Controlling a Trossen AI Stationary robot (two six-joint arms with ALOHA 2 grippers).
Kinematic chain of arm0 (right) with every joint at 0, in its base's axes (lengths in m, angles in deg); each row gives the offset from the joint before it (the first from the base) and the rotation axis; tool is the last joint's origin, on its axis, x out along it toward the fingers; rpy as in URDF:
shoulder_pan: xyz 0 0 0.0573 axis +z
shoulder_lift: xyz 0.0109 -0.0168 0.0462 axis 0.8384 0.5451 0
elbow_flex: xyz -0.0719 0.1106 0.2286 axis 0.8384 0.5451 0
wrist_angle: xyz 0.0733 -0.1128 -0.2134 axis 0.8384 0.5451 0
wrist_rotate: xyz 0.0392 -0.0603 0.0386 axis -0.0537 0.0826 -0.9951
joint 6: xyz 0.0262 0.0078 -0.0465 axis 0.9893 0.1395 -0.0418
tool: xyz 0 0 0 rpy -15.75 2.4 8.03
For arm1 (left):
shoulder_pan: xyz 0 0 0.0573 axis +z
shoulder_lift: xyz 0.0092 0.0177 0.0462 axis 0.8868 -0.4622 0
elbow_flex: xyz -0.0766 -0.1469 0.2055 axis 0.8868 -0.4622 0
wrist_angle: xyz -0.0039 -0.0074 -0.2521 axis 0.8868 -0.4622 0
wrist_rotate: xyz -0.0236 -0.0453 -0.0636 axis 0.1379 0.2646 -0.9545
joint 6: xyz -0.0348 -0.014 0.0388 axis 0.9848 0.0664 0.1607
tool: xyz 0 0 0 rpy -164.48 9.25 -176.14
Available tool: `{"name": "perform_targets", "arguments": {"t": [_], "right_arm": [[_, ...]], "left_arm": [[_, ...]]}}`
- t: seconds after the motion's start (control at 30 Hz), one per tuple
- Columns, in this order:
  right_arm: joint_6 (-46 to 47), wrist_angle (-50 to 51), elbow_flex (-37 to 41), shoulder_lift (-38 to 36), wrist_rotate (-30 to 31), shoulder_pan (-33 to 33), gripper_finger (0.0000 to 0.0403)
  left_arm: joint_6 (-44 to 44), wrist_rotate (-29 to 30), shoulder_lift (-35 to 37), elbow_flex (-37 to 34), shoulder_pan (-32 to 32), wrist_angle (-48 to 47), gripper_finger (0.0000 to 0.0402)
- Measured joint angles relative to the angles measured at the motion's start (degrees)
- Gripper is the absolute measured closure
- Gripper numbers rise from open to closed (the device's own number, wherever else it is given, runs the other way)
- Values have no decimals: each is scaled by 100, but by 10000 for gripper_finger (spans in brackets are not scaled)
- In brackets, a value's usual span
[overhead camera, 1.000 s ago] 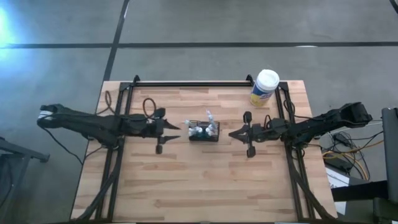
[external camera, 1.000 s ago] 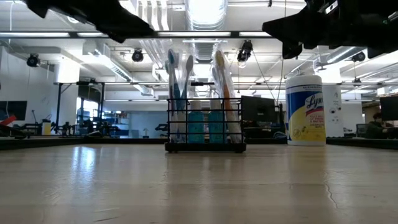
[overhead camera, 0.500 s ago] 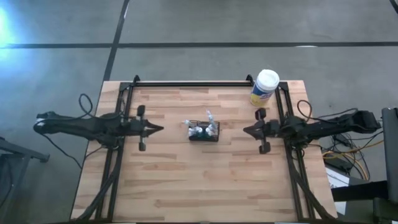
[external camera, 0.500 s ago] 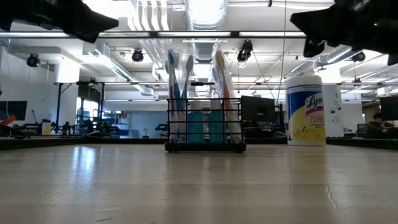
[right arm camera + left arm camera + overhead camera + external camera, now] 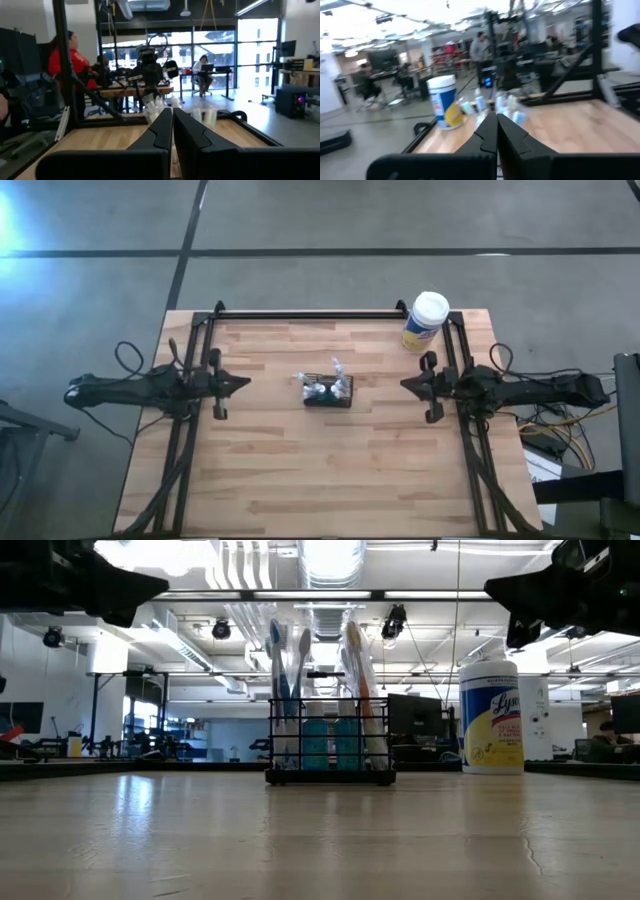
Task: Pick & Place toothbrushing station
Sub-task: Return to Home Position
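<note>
1. The black wire-mesh basket (image 5: 328, 394) stands upright near the middle of the wooden table (image 5: 300, 470), well apart from both grippers.
2. In the low view, several toothbrushes (image 5: 283, 680) stand in it heads up. Blue ones are toward one end and an orange one leans at the other, with 2 small teal bottles upright between them.
3. The left gripper (image 5: 246, 383) hovers over the table's left side, pointing toward the basket. Its fingers (image 5: 485, 135) are pressed together, holding nothing.
4. The right gripper (image 5: 404, 385) mirrors it on the right side — fingers (image 5: 160, 127) closed tight, empty.
5. A white-lidded, yellow-labelled wipes canister (image 5: 424, 321) stands near the table's rear right corner, near the right arm.
</note>
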Motion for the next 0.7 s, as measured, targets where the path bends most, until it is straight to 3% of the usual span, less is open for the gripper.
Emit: {"name": "perform_targets", "arguments": {"t": [0.13,0.47,0.7], "right_arm": [[1,334,20,-360,1,-62,390],[-20,635,24,-723,216,-60,390],[2,1185,24,-1037,471,-66,390]], "left_arm": [[34,-372,403,-129,4,-253,400],[387,-585,1208,-730,2,-263,401],[565,-782,1323,-829,2,-468,401]]}}
